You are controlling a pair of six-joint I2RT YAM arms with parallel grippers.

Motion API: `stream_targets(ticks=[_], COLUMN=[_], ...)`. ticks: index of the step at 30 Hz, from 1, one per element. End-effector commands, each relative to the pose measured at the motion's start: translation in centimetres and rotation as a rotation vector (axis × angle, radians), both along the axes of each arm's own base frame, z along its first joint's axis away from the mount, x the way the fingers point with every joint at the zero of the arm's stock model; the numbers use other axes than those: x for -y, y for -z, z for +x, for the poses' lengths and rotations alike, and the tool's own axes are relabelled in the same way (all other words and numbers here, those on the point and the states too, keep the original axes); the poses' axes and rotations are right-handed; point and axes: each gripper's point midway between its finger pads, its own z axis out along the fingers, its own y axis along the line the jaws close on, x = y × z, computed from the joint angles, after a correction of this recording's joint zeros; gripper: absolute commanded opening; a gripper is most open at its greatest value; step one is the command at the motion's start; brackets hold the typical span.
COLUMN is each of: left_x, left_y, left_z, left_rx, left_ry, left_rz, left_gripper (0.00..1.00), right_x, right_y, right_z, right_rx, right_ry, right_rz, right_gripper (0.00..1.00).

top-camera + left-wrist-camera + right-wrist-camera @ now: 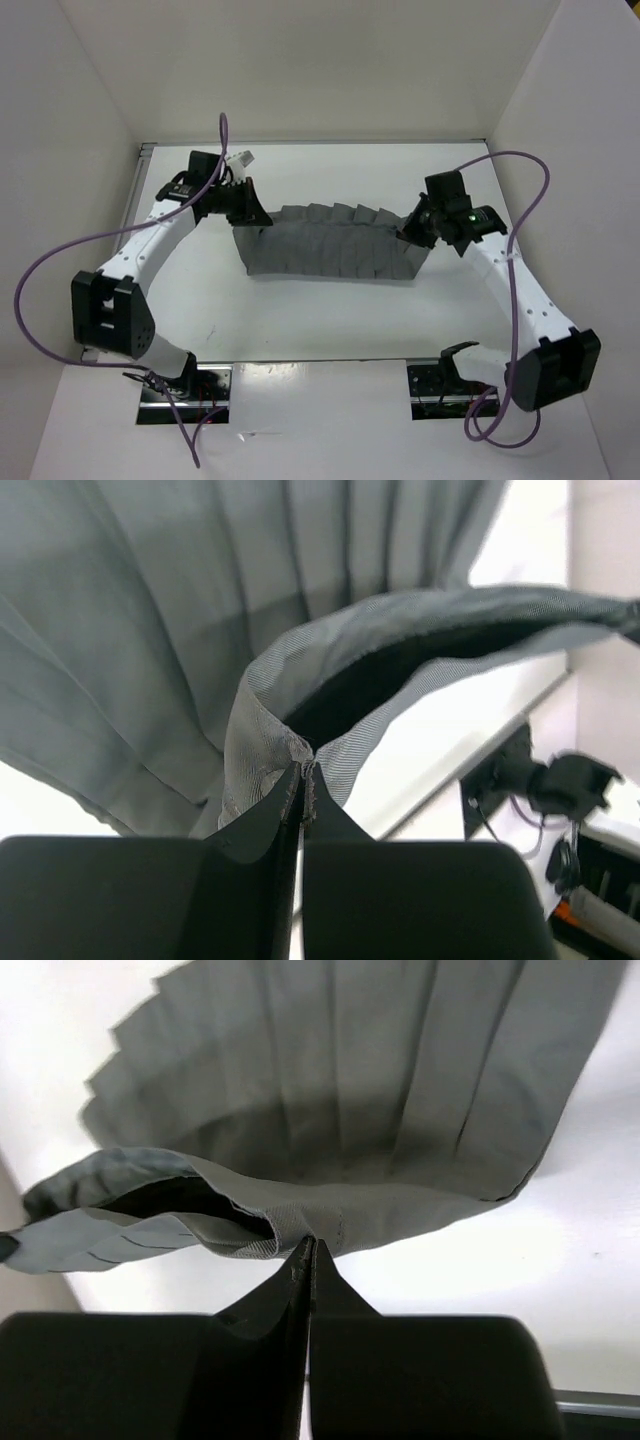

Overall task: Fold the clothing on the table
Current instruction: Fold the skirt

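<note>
Skirt [325,245] sits in the far half of the table [300,320], closer to the far edge than the near one and roughly centred left to right. It's stretched sideways between your two arms.

Left gripper [250,212] is clenched on the skirt's left end. In the left wrist view the jaws meet with just a thin nip of fabric [150,630] at the tips [303,775]. Right gripper [415,232] is the same on the right end, jaws pressed together on a stitched band at the cloth [350,1080] edge, tips [310,1250]. Can't tell for sure whether that band is waistband or hem.

Handling, judged from the looks:
- Thin, light and fully limp, with no stiffness to push against. It only follows a pull.
- The held edge bows open between the grips and the two layers part, dark gap inside. Expect it to sag and gape if you bring the arms together.
- The pleats fan out along the far edge and will likely splay or bunch if dragged unevenly.
- Each pinch is small and right at the tip, so a jerk could slip it out. Woven cloth, not slick, so a steady pull should hold.

Where to hold: the end corners of the banded edge, where you are now, and both layers if you can get them. Keep light tension across so the edge stays straight. The rest of the skirt lies on the table under and beyond the lifted edge.
</note>
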Motion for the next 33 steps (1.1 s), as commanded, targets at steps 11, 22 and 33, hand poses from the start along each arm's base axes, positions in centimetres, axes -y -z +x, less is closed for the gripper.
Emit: stream_targets(ticks=[11, 22, 33], left_x=[-1.8, -2.7, -6.3], left_y=[3.1, 6.9, 6.9], left_z=[10.9, 15.9, 23.5], left_rx=[-0.024, -0.062, 0.038], left_ry=[-0.123, -0.185, -0.435], left_rz=[0.045, 0.074, 0.073], left_gripper=[0.0, 0.0, 0.47], right_x=[1.8, 2.6, 3.6], right_y=[0.3, 4.0, 4.0], right_z=[11.8, 17.2, 23.5], right_rx=[0.083, 0.088, 0.2], right_ry=[0.051, 0.067, 0.123], right_rz=[-0.176, -0.246, -0.298], right_gripper=[0.0, 0.0, 0.54])
